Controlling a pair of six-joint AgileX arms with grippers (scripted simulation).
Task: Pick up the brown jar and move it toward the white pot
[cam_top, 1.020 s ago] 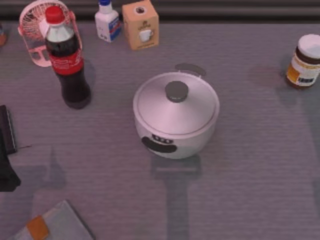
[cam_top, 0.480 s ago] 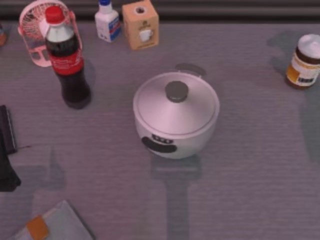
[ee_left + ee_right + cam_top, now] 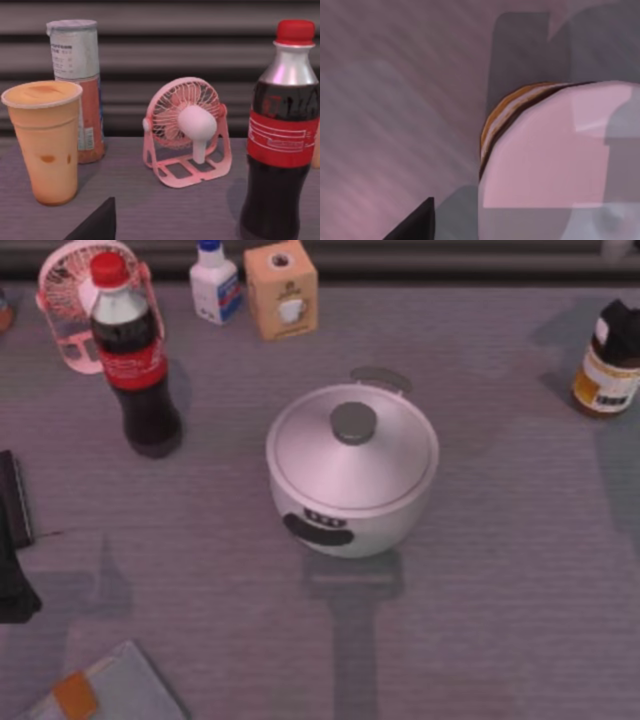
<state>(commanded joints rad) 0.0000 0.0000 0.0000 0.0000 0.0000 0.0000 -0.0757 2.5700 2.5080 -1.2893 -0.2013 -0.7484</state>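
The brown jar [image 3: 604, 380] stands at the table's far right edge, its label and dark spread showing. A dark shape covers its white lid in the top view. My right gripper [image 3: 462, 222] hangs open just above the jar. One dark fingertip [image 3: 417, 225] stands beside the lid [image 3: 545, 160] without touching it, and the other is out of view. The white pot [image 3: 352, 470], with grey knob and black oval mark, sits mid-table, well left of the jar. My left gripper [image 3: 12, 570] is parked open at the left edge, holding nothing.
A cola bottle [image 3: 135, 360] and a pink fan [image 3: 75, 300] stand at the back left, with a small white bottle [image 3: 215, 285] and a tan box [image 3: 282, 288] behind the pot. A cloth [image 3: 100, 690] lies front left. An orange cup [image 3: 47, 140] and a can [image 3: 75, 85] stand beside the fan.
The right arm's shadow has slid onto the jar, and a dark shape now covers the lid that showed white before. The jar, the pot and the left arm have not moved.
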